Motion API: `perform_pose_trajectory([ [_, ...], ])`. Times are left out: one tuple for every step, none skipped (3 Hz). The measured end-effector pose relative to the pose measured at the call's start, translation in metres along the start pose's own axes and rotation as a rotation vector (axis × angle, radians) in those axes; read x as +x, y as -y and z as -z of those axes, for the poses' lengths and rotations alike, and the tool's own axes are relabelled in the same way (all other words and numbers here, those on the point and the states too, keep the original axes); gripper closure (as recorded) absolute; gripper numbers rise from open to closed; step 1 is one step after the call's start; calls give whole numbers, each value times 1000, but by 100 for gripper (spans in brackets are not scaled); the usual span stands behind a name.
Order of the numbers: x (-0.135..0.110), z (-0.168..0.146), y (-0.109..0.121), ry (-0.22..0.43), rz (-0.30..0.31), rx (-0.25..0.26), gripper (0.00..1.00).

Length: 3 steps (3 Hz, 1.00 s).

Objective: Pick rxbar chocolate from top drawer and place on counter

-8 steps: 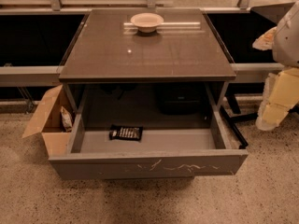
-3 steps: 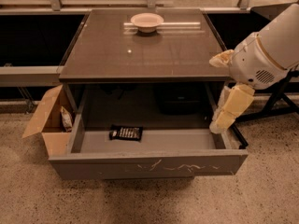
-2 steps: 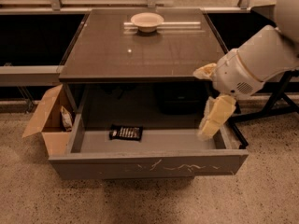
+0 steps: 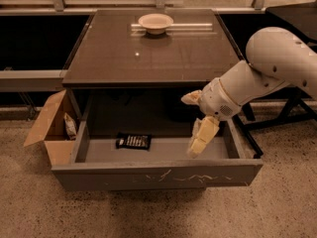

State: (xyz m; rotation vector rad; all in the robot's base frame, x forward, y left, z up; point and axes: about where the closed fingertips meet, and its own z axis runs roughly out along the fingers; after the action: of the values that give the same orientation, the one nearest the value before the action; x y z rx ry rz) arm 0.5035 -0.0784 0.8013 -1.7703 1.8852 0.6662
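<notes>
The rxbar chocolate (image 4: 133, 141), a small flat black wrapper with pale print, lies on the floor of the open top drawer (image 4: 158, 174), left of its middle. My gripper (image 4: 191, 126) hangs over the right half of the drawer, open and empty, to the right of the bar and apart from it. Its lower finger (image 4: 201, 137) points down toward the drawer floor. The counter (image 4: 148, 53) is the dark brown glossy tabletop above the drawer.
A pale bowl (image 4: 155, 22) stands at the back of the counter. A brown cardboard box (image 4: 52, 128) with a pale snack packet (image 4: 71, 126) sits on the floor left of the drawer. Dark metal frame legs (image 4: 292, 108) stand at the right.
My arm has swung in from the right edge and moved left and down, bringing the gripper over the right half of the drawer. The bar and the bowl have not moved.
</notes>
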Motion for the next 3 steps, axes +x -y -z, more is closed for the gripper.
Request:
perform_pose_trajectory([
  [6, -30, 14, 21, -59, 7, 0],
  [10, -64, 42, 49, -133, 51, 0],
  [10, -64, 42, 49, -132, 51, 0],
])
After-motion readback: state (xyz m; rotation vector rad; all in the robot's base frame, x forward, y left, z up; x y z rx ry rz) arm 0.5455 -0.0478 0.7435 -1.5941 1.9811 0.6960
